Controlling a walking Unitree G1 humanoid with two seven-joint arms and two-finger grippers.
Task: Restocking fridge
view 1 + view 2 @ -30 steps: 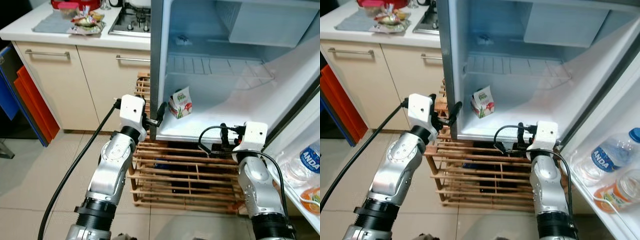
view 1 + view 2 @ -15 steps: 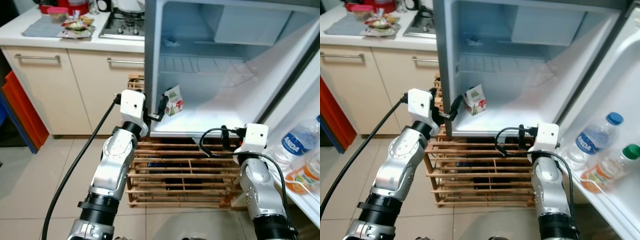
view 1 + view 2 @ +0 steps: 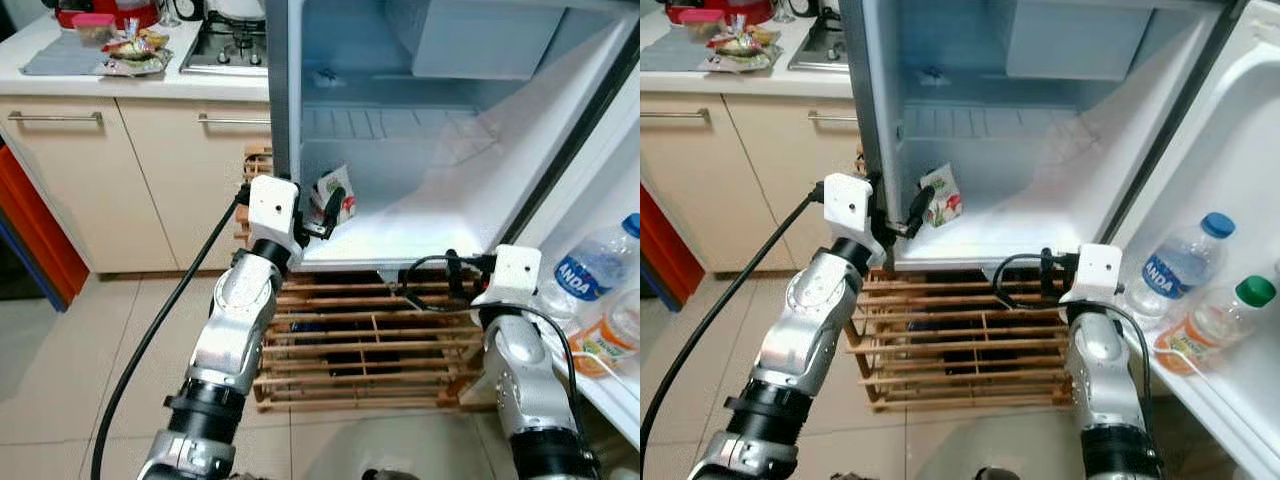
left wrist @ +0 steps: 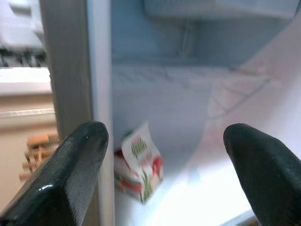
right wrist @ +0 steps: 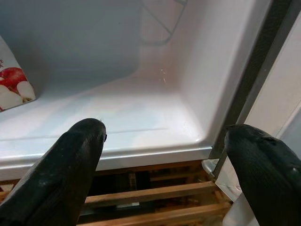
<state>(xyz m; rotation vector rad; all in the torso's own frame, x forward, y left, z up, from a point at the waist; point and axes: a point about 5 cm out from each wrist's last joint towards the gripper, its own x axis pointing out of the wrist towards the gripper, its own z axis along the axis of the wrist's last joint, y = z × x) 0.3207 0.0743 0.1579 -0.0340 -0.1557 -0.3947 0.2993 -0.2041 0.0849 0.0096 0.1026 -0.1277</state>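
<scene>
Fingers on your left gripper (image 4: pixel 162 174) are spreading wide, holding nothing, at the fridge's (image 3: pixel 400 215) front edge before the carton (image 3: pixel 335 195) standing on its floor. Your right gripper (image 5: pixel 164 165) is likewise gaping empty, near the water bottle (image 3: pixel 1175 268).

Head eyes look down into open fridge (image 3: pixel 420 200), wrist views close, sharing its carton (image 4: pixel 138 162)

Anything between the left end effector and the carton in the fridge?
Nothing: in the left wrist view, the open left end effector looks straight at the juice carton, with bare fridge floor between.
</scene>
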